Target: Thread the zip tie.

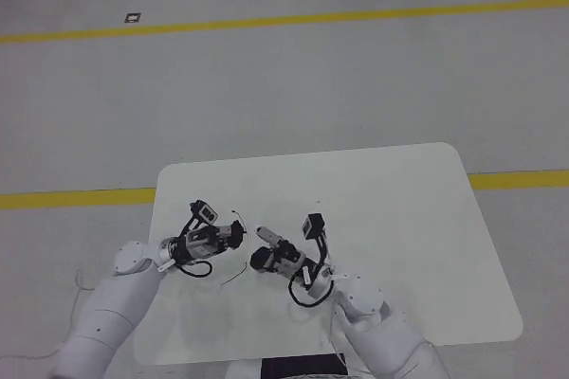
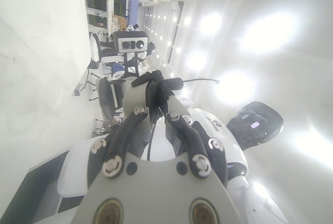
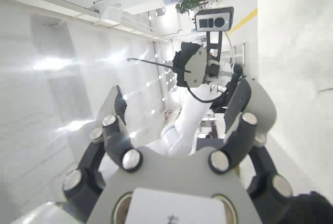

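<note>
As viewed from above, noted both arms raised over the white desk (image 1: 408,189), tips facing and near each other. Found left gripper (image 2: 156,80) clamped tight on the zip tie (image 2: 216,81), pinching it partway along. Observed one end standing free beyond the pads, slightly thickened at the tip, judged likely the locking head. Observed a second thin length on the far side of that gripper in the top view. Found right gripper (image 3: 180,88) spread wide, holding nothing, aimed at the left one, apart from the tie. Judged step in hand: taking hold of a free length for feeding tail into head. For good execution: square the spread jaws across the strap; close near the tip to limit flopping; keep the left pinch firm to prevent swivelling; bring tail and slot onto one line before pushing; feed slowly and stop on any buckling. Avoid closing on the left pads. Counted: two zip ties, two grippers, one desk.
</note>
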Action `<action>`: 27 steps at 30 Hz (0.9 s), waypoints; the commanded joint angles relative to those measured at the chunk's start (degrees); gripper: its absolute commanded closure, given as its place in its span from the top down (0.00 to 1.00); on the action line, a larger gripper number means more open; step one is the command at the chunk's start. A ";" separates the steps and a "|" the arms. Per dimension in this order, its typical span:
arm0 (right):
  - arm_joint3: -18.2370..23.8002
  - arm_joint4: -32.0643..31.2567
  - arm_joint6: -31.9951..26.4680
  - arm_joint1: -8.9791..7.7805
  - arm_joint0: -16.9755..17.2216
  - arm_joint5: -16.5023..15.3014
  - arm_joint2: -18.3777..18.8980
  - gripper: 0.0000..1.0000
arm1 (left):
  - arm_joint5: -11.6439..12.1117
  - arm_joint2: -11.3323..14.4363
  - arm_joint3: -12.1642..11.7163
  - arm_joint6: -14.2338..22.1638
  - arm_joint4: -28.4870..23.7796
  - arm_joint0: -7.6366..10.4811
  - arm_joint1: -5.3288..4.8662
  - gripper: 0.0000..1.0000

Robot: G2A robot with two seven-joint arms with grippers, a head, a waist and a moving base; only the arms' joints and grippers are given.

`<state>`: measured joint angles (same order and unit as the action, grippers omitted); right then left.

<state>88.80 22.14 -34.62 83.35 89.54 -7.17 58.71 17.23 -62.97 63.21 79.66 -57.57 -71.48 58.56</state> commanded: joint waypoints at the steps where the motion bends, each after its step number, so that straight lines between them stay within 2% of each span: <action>1: -0.48 3.09 -2.00 -0.04 -0.41 0.91 0.22 1.00 | -0.07 0.62 0.15 -0.02 -0.29 0.04 -0.08 0.00; 10: -0.60 2.77 -0.75 -0.05 -0.54 1.17 -0.14 1.00 | -0.07 0.62 0.15 -0.02 -0.29 0.04 -0.08 0.00; 20: -2.80 8.15 -0.08 0.22 -2.15 -0.17 -1.59 1.00 | -0.07 0.62 0.15 -0.02 -0.29 0.04 -0.08 0.00; 22: -3.40 9.82 -0.46 0.29 -2.47 -0.45 -1.85 0.82 | -0.07 0.62 0.15 -0.02 -0.29 0.04 -0.08 0.00; 25: -4.40 10.94 -0.96 0.29 -3.03 -0.81 -1.93 0.63 | -0.07 0.62 0.15 -0.02 -0.29 0.04 -0.08 0.00; 26: -4.70 11.21 -1.03 0.28 -3.16 -0.98 -1.99 0.60 | -0.07 0.62 0.15 -0.02 -0.29 0.04 -0.08 0.00; 27: -4.90 11.38 -1.08 0.27 -3.23 -1.09 -2.03 0.50 | -0.07 0.62 0.15 -0.02 -0.29 0.04 -0.08 0.00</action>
<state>84.07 33.40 -35.68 83.64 86.37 -8.17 56.71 17.16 -62.35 63.36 79.64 -57.85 -71.44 58.48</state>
